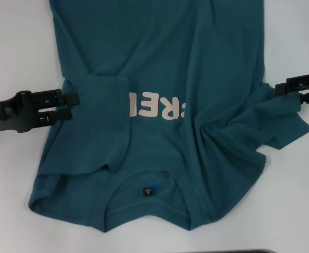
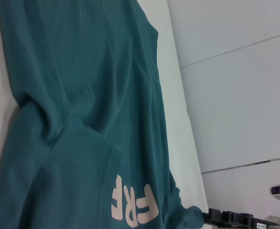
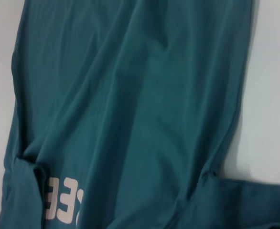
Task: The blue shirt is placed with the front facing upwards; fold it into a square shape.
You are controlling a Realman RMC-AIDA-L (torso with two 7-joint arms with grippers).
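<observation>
Closest to the head cam, the blue shirt [image 1: 196, 79] is seen w/ its collar and small dark neck label [image 1: 147, 192] at the near edge, spread out on a white table [image 1: 17, 52]. Its body runs away from the robot and off the far side of the pic. Pale block letters [image 1: 157, 105] are printed across the chest; only part of the word is shown, since the left sleeve [image 1: 99, 124] has been folded in over the front and covers the end of it. That folded sleeve is laid flat, w/ its edge right next to the letters. On the right side the cloth is bunched up in big wrinkles near the right sleeve [image 1: 273, 121], which is spread out to the side. The left gripper [image 1: 70, 105] is held well above the shirt's left edge, just beside the folded sleeve; its two black fingers are set a bit apart, one above the other, and no cloth is held between them. The right gripper [image 1: 281, 89] is seen at the shirt's right edge, touching or nearly touching the cloth; whether its fingers are open or closed can't be told. In the left wrist cam the shirt [image 2: 82, 95] and letters are shown, w/ the right gripper [image 2: 226, 218] far off at the other edge. Only teal cloth [image 3: 130, 95], letters and table are shown in the right wrist cam.
</observation>
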